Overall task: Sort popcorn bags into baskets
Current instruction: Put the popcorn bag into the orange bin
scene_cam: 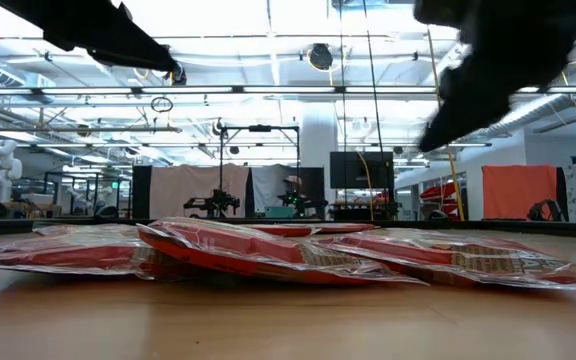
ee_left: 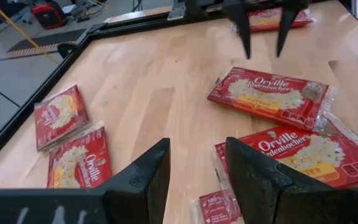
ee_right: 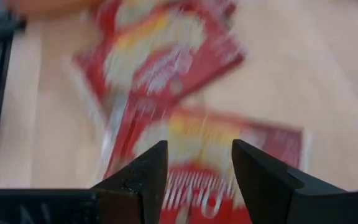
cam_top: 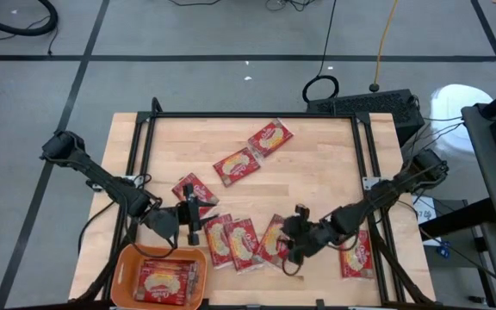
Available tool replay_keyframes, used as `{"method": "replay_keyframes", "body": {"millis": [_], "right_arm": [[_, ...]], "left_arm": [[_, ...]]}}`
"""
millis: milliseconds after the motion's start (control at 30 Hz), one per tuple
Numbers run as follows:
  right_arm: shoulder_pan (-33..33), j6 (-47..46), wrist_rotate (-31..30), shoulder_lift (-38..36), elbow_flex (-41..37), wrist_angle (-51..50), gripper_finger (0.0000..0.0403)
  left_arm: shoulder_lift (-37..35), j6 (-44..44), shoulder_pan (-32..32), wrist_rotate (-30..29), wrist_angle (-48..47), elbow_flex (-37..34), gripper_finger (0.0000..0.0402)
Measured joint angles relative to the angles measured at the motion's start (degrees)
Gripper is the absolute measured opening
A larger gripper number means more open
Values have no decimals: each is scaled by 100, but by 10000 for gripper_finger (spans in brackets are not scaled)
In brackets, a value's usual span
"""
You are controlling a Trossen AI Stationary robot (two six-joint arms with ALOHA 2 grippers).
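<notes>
**Me:** Packets everywhere, flat and glossy. Both my grippers hang empty with jaws parted: the left gripper [cam_top: 193, 215] sits just above the orange basket [cam_top: 120, 269], the right gripper [cam_top: 296, 234] over the near row of popcorn bags [cam_top: 239, 241].

**Partner:** How will those bags handle?

**Me:** My guess is light, thin and a bit floppy, with slick film that could slide between my fingers. They lie flat on the table [cam_top: 317, 172], so I expect I need to catch a raised edge or a crimped end rather than the broad face.

**Partner:** Where are they all?

**Me:** Some already lie in the basket. A row of them overlaps between my two grippers, one bag [cam_top: 195, 189] lies just beyond my left gripper, two more sit farther out toward the middle [cam_top: 236, 165] and the far side [cam_top: 270, 138], and one [cam_top: 356, 255] rests near the right frame rail.

**Partner:** What gets in the way?

**Me:** Overlap, mostly. In the row, the packets lap over each other, so pinching one may drag its neighbour. My two arms also work close together there, and the black frame [cam_top: 231, 115] around the table hems in the outer bag.
</notes>
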State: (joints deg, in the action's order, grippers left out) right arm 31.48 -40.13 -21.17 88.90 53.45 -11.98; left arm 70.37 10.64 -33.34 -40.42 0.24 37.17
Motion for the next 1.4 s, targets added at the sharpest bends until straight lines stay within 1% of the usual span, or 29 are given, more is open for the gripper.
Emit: {"method": "replay_keyframes", "body": {"millis": [167,300,367,500,600,900,1000,1200,1400], "right_arm": [[202,-313,273,-1,129,-960,171],[267,-271,313,10,123,-1631,171],[271,-157,319,11,71,-1805,171],[228,55,308,13,-178,-1800,171],[145,169,336,13,-450,-1577,171],[-113,703,370,13,-1129,-376,171],[-187,675,728,7,-1311,36,169],[-218,82,1491,-7,-1494,661,149],[-211,105,1601,21,-1517,1201,122]], "left_arm": [[0,26,-4,0,6,0,159],[0,147,-4,7,7,0,159],[0,172,-4,8,8,0,159],[0,254,-4,9,7,0,159],[0,304,-4,9,6,0,159],[0,338,-4,9,8,0,159],[0,345,-4,9,31,0,159],[0,321,-4,7,39,0,159],[0,311,27,8,40,0,159]]}}
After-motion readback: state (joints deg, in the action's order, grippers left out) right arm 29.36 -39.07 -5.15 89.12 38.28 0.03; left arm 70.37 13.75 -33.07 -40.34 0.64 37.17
